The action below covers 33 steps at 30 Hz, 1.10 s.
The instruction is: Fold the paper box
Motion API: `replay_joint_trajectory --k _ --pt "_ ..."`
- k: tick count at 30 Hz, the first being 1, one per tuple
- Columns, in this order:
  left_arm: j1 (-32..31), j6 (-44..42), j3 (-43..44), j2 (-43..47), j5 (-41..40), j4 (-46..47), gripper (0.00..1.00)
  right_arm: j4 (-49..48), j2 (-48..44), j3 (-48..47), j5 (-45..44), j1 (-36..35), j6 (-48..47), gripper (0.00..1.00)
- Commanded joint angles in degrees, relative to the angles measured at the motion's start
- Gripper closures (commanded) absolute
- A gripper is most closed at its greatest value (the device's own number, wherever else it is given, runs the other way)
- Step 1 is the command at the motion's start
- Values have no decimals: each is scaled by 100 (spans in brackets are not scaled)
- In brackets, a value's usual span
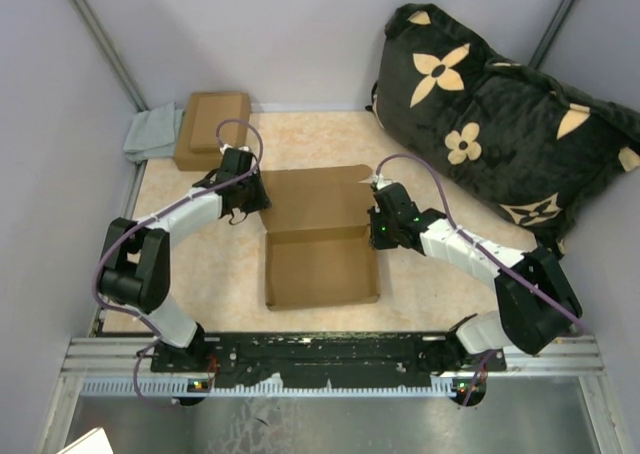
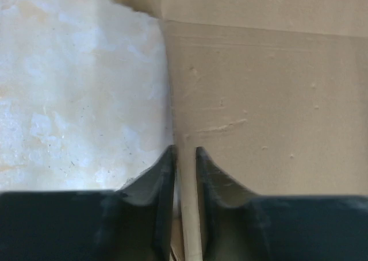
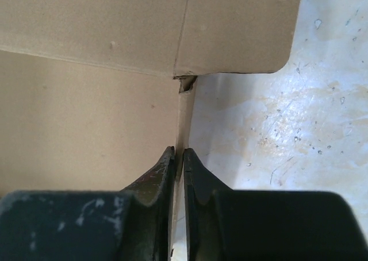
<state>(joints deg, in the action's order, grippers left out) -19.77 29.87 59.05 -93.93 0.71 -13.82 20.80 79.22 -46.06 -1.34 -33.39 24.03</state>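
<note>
The paper box [image 1: 320, 264] lies in the middle of the table as a shallow brown tray, with its lid panel [image 1: 315, 196] spread flat behind it. My left gripper [image 1: 258, 192] is at the lid's left edge. In the left wrist view its jaws [image 2: 184, 150] straddle an upright cardboard strip [image 2: 190, 215], still slightly apart, with a thin gap on the left side. My right gripper [image 1: 378, 219] is at the box's right side. In the right wrist view it [image 3: 179, 150] is shut on the thin side wall [image 3: 185, 117], with the box's inside [image 3: 86, 117] to the left.
A smaller stacked pair of brown boxes [image 1: 212, 129] and a grey cloth [image 1: 152, 132] sit at the back left. A big black flowered pillow [image 1: 500, 124] fills the back right, close behind the right arm. A metal rail [image 1: 330, 359] runs along the near edge.
</note>
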Motion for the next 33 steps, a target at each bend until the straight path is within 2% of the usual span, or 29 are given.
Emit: replay_joint_trajectory --k 1,2,3,4,5,9,14,17,20,26,33 --pt "0 -197 296 -36 -355 -348 89 280 130 -224 41 -80 -121 85" --pt "-1 -197 273 -7 -421 -349 96 314 115 -268 66 -85 -128 79" --pt "-8 -186 237 45 -471 -319 100 356 86 -317 54 -81 -131 72" --pt "-20 -198 167 118 -513 -228 100 393 52 -387 33 -73 -154 64" --pt "-33 -204 13 233 -547 -103 100 478 19 -477 29 -49 -192 61" --pt "-104 -226 -696 933 -530 741 100 832 -153 -993 114 201 -391 54" --pt "-123 -244 -2086 2291 -152 2455 100 986 -376 -1554 314 667 -631 38" --pt "-128 -285 -2868 2986 -13 3502 100 992 -345 -1814 508 967 -725 33" --pt "-139 -367 -3310 3492 91 4119 100 915 -198 -2021 706 1277 -801 29" --pt "-167 -487 -3867 4204 261 4782 100 586 182 -2186 1216 1767 -965 25" --pt "-193 -598 -4265 4578 381 5270 100 -387 599 -1985 2741 2189 -1311 26"
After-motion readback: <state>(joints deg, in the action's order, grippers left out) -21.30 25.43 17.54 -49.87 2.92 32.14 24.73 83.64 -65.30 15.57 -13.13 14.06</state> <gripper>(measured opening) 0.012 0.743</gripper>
